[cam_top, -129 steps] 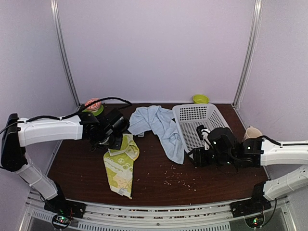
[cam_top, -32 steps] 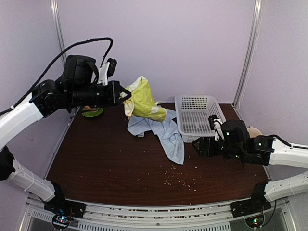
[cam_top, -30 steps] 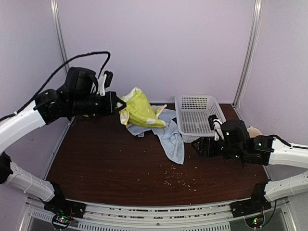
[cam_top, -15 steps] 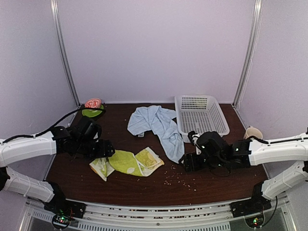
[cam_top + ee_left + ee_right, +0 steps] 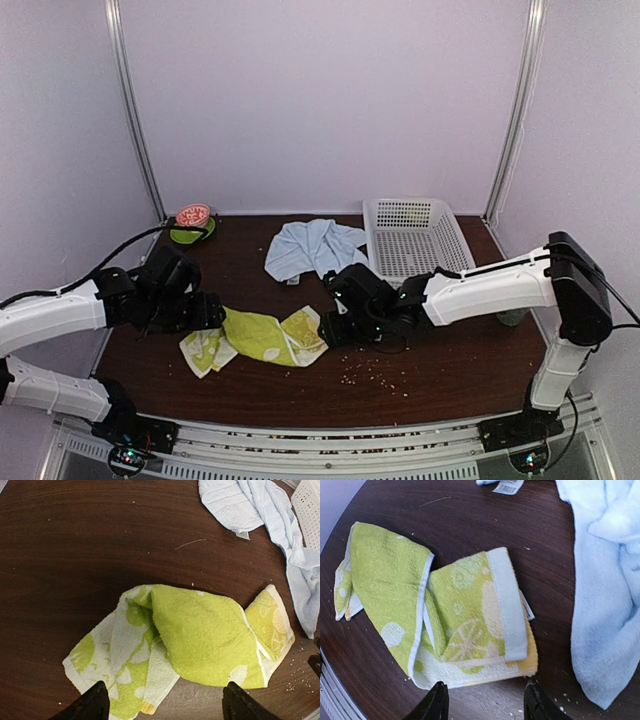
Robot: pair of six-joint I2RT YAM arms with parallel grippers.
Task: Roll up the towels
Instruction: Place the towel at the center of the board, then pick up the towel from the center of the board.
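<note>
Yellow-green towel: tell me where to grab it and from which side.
Grip the white-banded hem at the towel's right end, coming down from above with the right claw. That hem lies folded on top, flat and exposed just ahead of the claw; the left end is bunched.

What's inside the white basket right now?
Only the white basket's own mesh floor and walls show, with nothing lying in the visible part. The right arm covers its near edge, so that strip cannot be checked.
</note>
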